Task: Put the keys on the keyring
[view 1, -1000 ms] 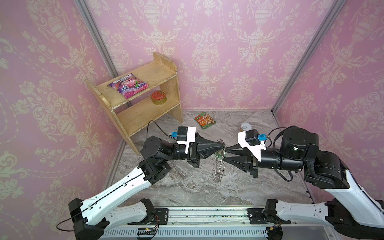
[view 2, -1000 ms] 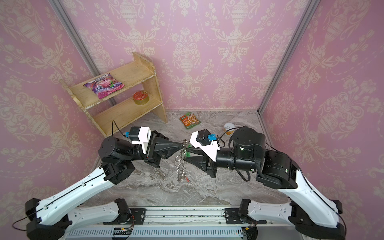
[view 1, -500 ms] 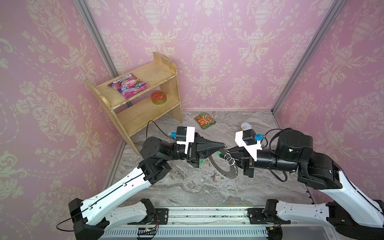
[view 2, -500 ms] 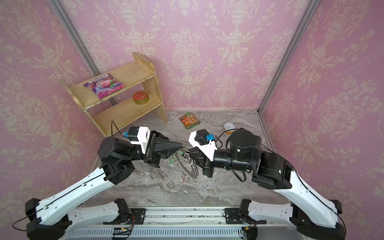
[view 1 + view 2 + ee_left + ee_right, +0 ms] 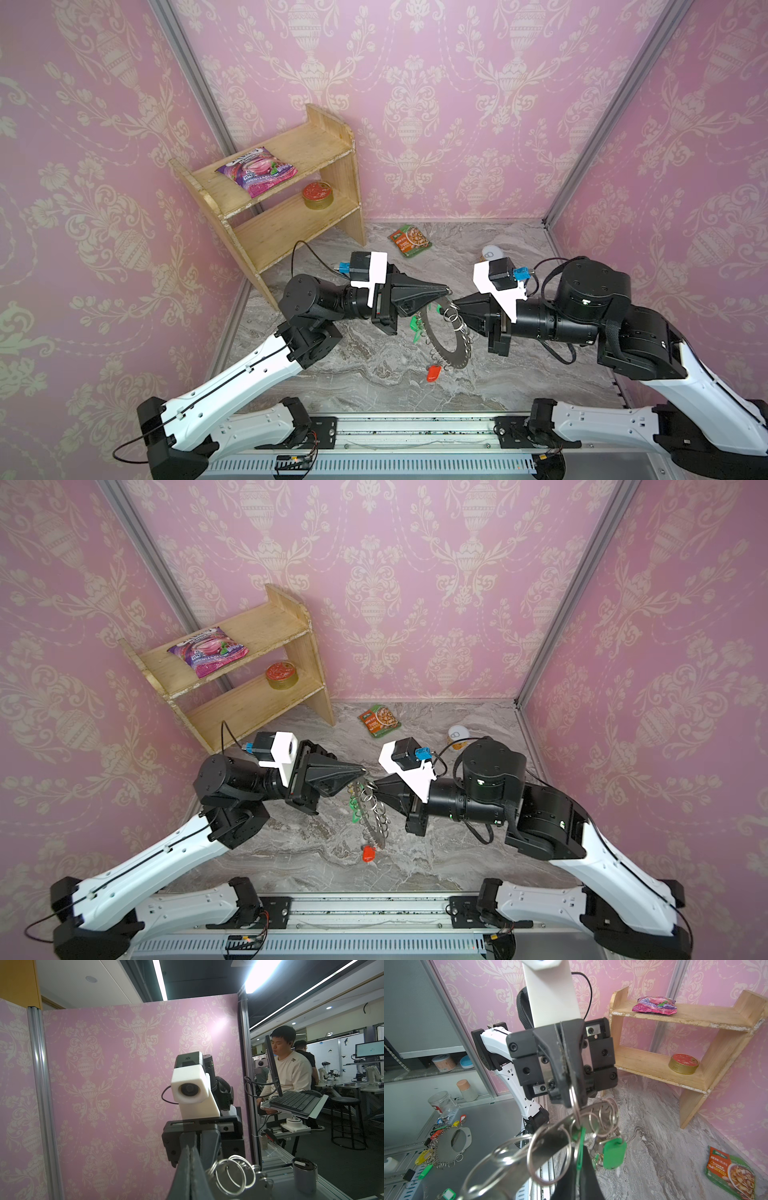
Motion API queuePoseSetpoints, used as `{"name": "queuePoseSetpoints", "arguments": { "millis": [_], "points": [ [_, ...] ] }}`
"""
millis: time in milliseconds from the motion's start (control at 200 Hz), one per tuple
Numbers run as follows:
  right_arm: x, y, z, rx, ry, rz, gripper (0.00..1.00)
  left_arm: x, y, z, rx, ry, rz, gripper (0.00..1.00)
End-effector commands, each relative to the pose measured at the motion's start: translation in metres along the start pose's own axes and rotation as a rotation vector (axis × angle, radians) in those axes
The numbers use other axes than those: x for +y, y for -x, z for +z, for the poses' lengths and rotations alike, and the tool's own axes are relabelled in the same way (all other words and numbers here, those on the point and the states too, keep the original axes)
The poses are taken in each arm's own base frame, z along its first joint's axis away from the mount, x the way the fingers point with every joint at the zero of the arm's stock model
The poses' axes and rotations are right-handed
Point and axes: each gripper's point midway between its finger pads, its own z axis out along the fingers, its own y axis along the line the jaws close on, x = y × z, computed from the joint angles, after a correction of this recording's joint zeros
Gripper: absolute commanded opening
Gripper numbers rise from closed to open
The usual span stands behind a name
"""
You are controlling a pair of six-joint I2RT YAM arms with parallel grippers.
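The keyring [image 5: 449, 351] is a grey ring plate rimmed with wire loops. It hangs above the marble floor between my two grippers and shows almost edge-on in a top view [image 5: 374, 829]. My left gripper [image 5: 446, 291] [image 5: 189, 1148] is shut on one of its upper wire loops [image 5: 572, 1093]. My right gripper [image 5: 456, 302] [image 5: 580, 1147] faces it tip to tip. It is shut, with the thin edge of a green key [image 5: 579, 1159] between its fingers. More green keys [image 5: 414, 324] [image 5: 614, 1153] dangle from the loops. A red key [image 5: 433, 373] [image 5: 368, 853] hangs at the ring's lowest point.
A wooden shelf [image 5: 286, 199] at the back left holds a purple packet [image 5: 257, 170] and a red-lidded tin [image 5: 318, 194]. A green-orange food packet [image 5: 409, 241] and a white cup [image 5: 492, 251] lie near the back wall. Outside the cell another ring with keys [image 5: 452, 1142] lies on a metal table.
My right gripper has closed from partly open to shut. The keyring has swung from hanging edge-on to showing its face. The left gripper has stayed shut and barely moved.
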Motion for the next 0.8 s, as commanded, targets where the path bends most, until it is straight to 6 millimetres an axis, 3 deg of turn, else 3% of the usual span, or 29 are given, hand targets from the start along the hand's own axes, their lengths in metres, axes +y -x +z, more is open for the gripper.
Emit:
{"name": "queuePoseSetpoints", "arguments": {
  "millis": [0,195,350,796],
  "points": [
    [0.000,-0.006,0.007,0.028,-0.004,0.006,0.00,-0.008,0.016,-0.001,-0.050,-0.053,0.000,0.00],
    [-0.013,-0.004,-0.014,0.040,-0.104,-0.032,0.00,-0.012,0.012,0.002,-0.021,-0.109,-0.077,0.00],
    [-0.012,0.002,-0.026,0.055,-0.107,-0.059,0.00,-0.011,0.007,0.002,-0.005,-0.119,-0.113,0.00],
    [-0.005,0.001,-0.026,0.118,-0.065,-0.095,0.00,-0.007,0.010,0.004,-0.007,-0.113,-0.119,0.00]
  ]
}}
